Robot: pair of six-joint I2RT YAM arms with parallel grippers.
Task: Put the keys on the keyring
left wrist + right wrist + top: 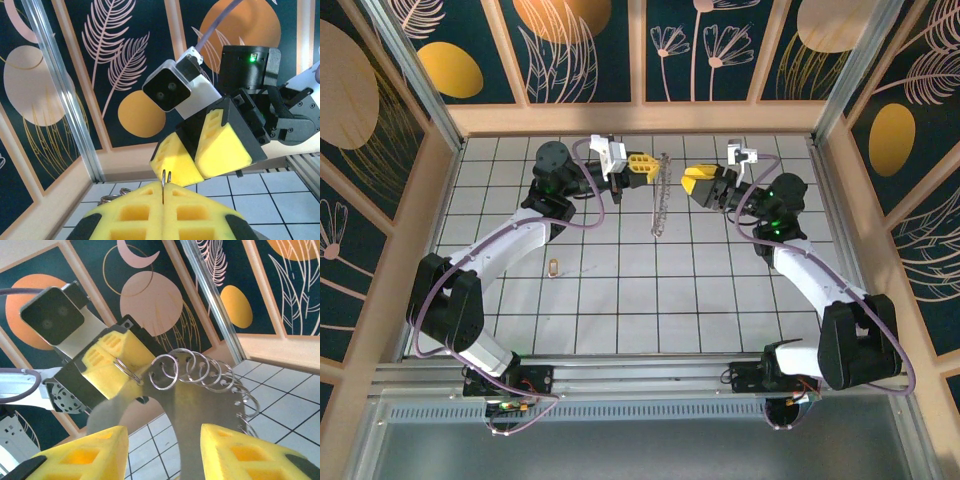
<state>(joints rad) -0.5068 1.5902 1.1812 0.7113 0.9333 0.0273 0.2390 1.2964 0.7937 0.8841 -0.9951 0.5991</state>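
The keyring [660, 200] is a grey metal strip with several split rings along its edge, hanging long and narrow above the tiles. My left gripper [645, 165] is shut on its top ring [166, 176], which pokes up between the pressed yellow pads [130, 212]. In the right wrist view the strip [200, 395] runs down between the fingers of my right gripper [162, 450], which is open; the strip lies close to the right-hand finger [250, 452]. A small brass key [553, 266] lies on the floor, left of centre, apart from both grippers.
White tiled floor [650, 300] ringed by a wooden rim [640, 118] and patterned walls. The two grippers face each other closely at the back centre, the right gripper [196, 167] just beyond the left one's tips.
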